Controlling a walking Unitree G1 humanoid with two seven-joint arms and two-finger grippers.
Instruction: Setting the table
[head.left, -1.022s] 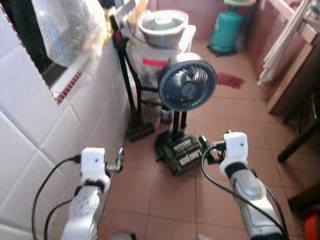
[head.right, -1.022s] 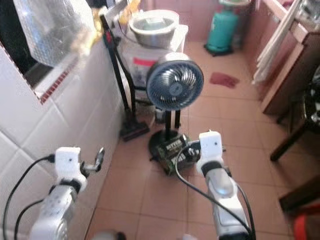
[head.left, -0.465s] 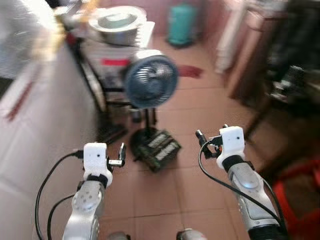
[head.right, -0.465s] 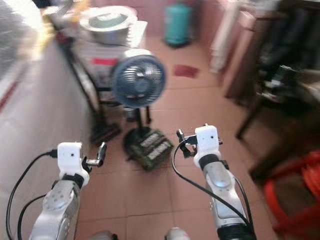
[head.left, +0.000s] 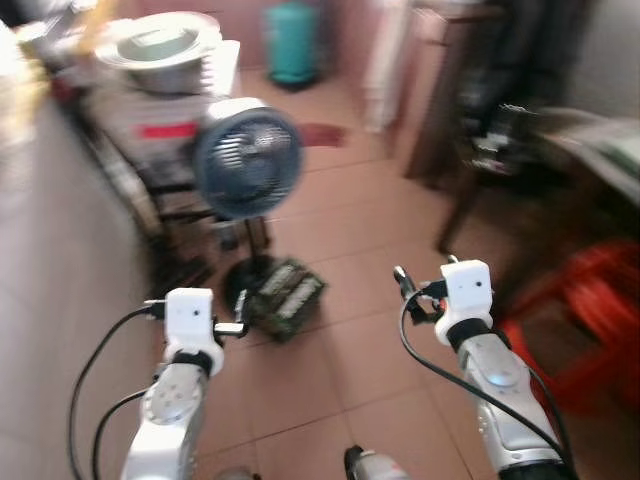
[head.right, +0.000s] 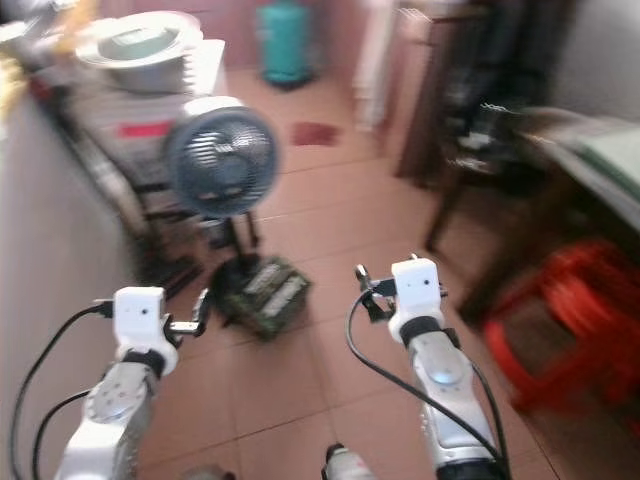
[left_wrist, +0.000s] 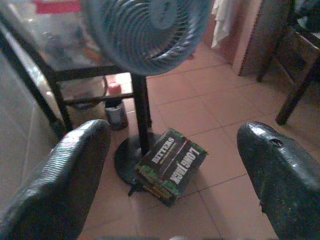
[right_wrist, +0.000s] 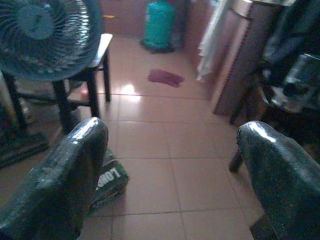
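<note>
both arms were raised over the tiled floor (head.left: 340, 230), the left gripper (head.left: 238, 322) and right gripper (head.left: 405, 287) each spread wide and empty. a blue fan (head.left: 247, 164) stood ahead; the blurred table (head.left: 590, 150), possibly set, lay at right.

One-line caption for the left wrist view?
Open left gripper faces a blue fan and a green box on tiled floor.
</note>
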